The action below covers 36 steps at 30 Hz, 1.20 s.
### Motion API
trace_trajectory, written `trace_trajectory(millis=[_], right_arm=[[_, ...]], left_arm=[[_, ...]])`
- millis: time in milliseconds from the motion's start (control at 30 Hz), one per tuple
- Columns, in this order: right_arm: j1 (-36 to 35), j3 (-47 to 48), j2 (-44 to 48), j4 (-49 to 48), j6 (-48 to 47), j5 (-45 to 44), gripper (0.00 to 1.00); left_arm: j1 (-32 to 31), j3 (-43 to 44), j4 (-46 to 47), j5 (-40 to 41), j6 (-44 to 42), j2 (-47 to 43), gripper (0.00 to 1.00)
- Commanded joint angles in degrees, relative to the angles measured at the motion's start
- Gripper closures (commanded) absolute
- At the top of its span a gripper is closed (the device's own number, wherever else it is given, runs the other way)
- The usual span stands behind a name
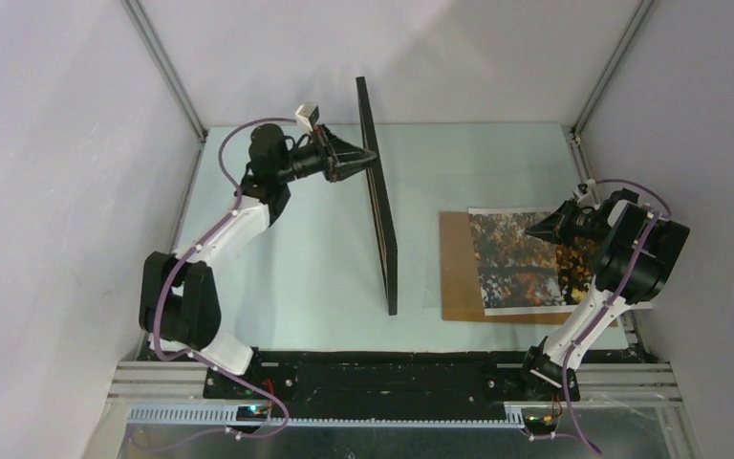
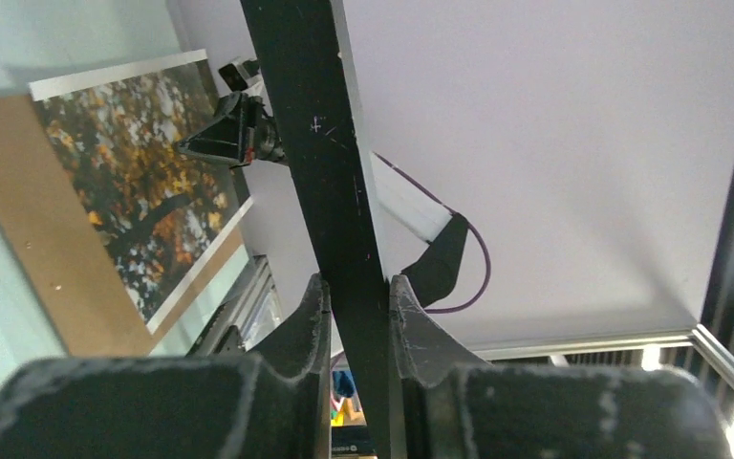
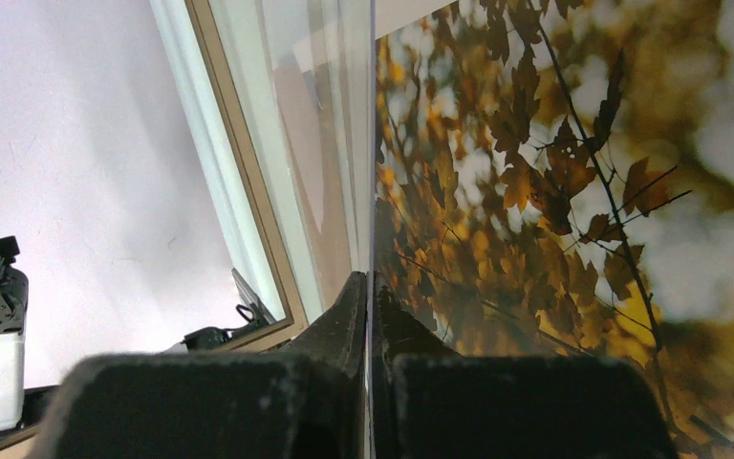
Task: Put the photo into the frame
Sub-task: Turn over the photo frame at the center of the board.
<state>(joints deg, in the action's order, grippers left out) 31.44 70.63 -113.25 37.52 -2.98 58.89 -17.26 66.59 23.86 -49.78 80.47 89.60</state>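
- the left gripper [image 1: 371, 157] is clamped on the frame [image 1: 382, 229]; in its wrist view the two fingers [image 2: 311, 320] press against either face of the black bar.
- the frame stands on edge, close to upright, about mid-table. from above it shows only as a thin black strip running from far to near.
- the right gripper [image 1: 535, 229] has its jaws pressed together, and it hangs low over the right part of the photo [image 1: 516, 263]. a thin edge runs up from between its tips in the wrist view; i cannot tell whether anything is pinched.
- the photo lies face up, autumn leaves showing, on a brown backing board [image 1: 454, 273] at the right of the pale table [image 1: 287, 268].
- frame and photo are well apart, with bare table between them.
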Motion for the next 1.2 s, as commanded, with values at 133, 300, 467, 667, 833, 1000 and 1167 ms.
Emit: trace_trajectory(millis=[133, 300, 467, 667, 833, 1000, 1167], right_arm=[[-0.5, 0.8, -0.1, 0.1, -0.2, -0.4, 1.00], [-0.5, 0.8, 0.0, 0.5, -0.5, -0.3, 1.00], [-0.5, 0.8, 0.1, 0.6, -0.5, -0.3, 1.00], [-0.6, 0.8, 0.5, 0.8, -0.6, -0.4, 1.00], [-0.7, 0.8, 0.7, 0.9, -0.6, -0.5, 1.00], [-0.8, 0.7, 1.0, 1.1, -0.7, -0.6, 1.00], [-0.9, 0.4, 1.4, 1.0, -0.7, -0.7, 1.00]], left_arm=[[1.1, -1.0, -17.2, -0.3, -21.1, -2.0, 0.80], [1.9, -2.1, -22.8, 0.0, -26.0, -4.0, 0.79], [3.3, -2.5, -30.2, 0.3, -32.0, -5.7, 0.75], [5.5, -3.5, -38.1, 0.9, -39.0, -8.1, 0.68], [6.7, -3.8, -43.8, 2.2, -44.4, -9.9, 0.65], [8.5, -4.8, -48.7, 2.9, -49.2, -12.0, 0.64], [10.8, -6.8, -51.7, 2.2, -52.0, -13.9, 0.61]])
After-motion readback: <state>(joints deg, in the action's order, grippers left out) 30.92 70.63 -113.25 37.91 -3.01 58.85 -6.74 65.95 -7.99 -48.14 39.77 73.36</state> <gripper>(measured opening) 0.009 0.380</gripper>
